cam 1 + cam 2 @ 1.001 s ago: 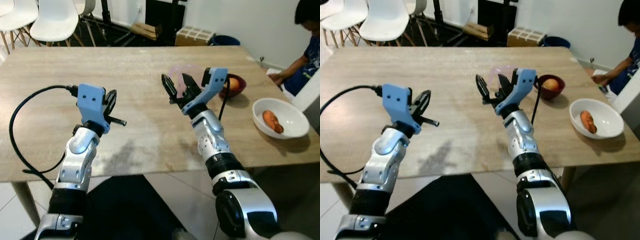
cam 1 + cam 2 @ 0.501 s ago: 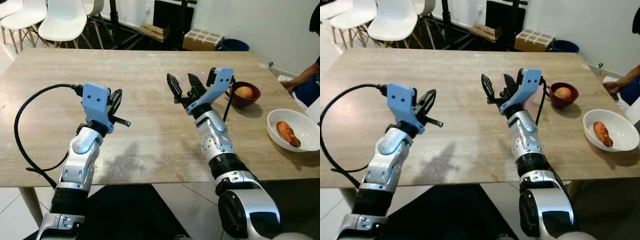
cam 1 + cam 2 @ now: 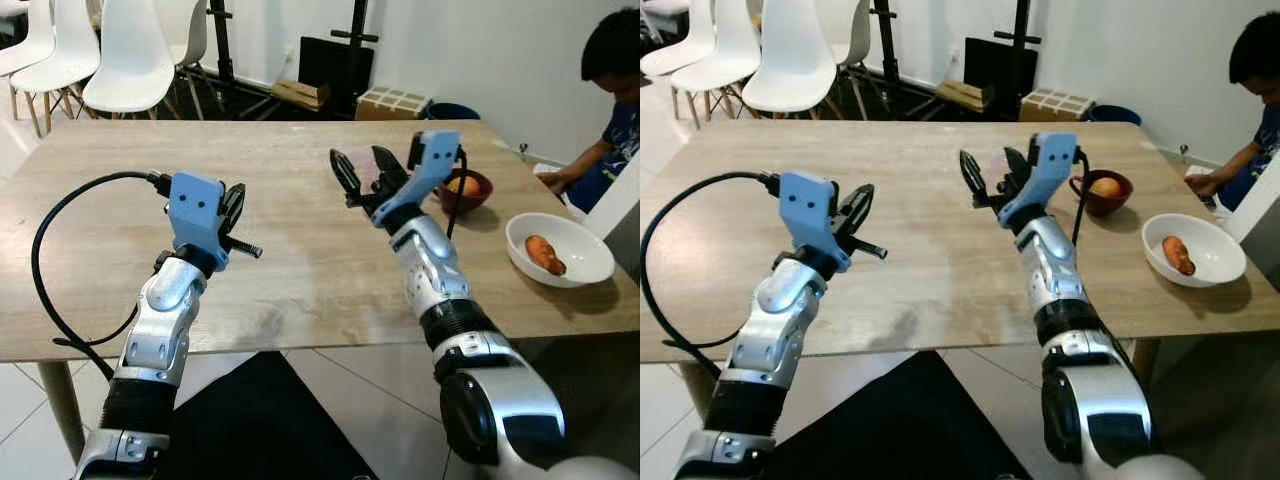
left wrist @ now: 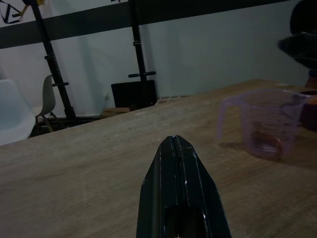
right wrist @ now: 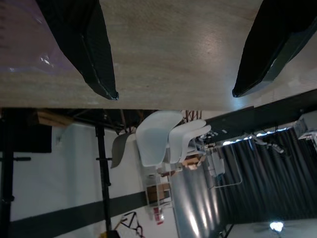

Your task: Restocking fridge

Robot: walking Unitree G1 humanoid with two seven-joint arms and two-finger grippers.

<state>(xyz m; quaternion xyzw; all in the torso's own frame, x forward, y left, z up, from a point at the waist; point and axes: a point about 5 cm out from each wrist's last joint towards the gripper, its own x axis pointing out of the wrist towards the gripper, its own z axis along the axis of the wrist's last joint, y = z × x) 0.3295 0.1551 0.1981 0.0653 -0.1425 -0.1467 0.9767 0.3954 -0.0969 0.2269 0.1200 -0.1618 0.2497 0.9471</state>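
Right gripper (image 3: 364,170) stays just before measuring jug (image 4: 262,126).

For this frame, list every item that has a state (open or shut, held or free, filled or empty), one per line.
left gripper: shut, holding nothing, raised above the table.
right gripper: open, holding nothing, raised above the table.
measuring jug: upright on the table, free, holds something reddish.
dark red bowl: on the table, holds one orange-coloured fruit.
white bowl: on the table, holds one orange item.
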